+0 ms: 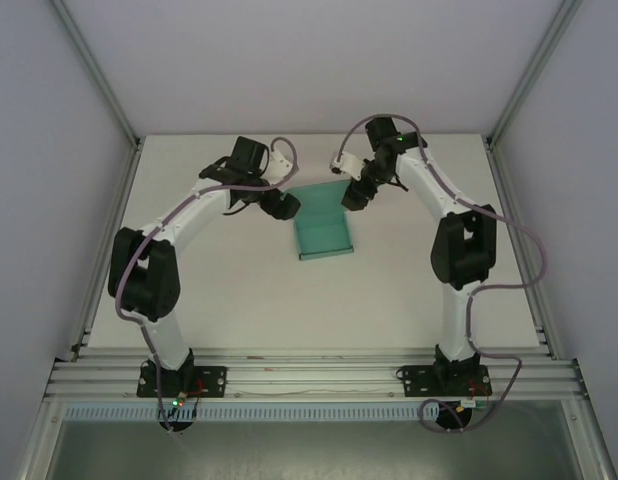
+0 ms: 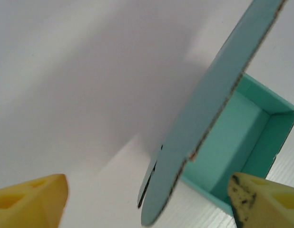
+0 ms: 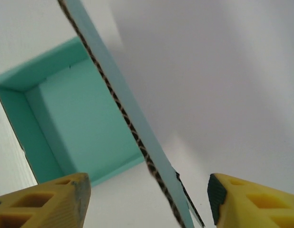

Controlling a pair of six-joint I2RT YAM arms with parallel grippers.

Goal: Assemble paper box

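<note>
Jaws of both arms stand spread, straddling without touching the upright lid flap [image 2: 209, 95] at the far side of the paper box [image 1: 324, 235], which sits on the bench [image 1: 239, 300] between them; uneven closing could push the light box askew or crease that flap.

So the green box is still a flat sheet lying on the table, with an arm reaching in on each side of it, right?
Not flat. The paper box is already folded up into a shallow tray, with one flap standing up on edge, as the right wrist view shows. The rest is right.
</note>
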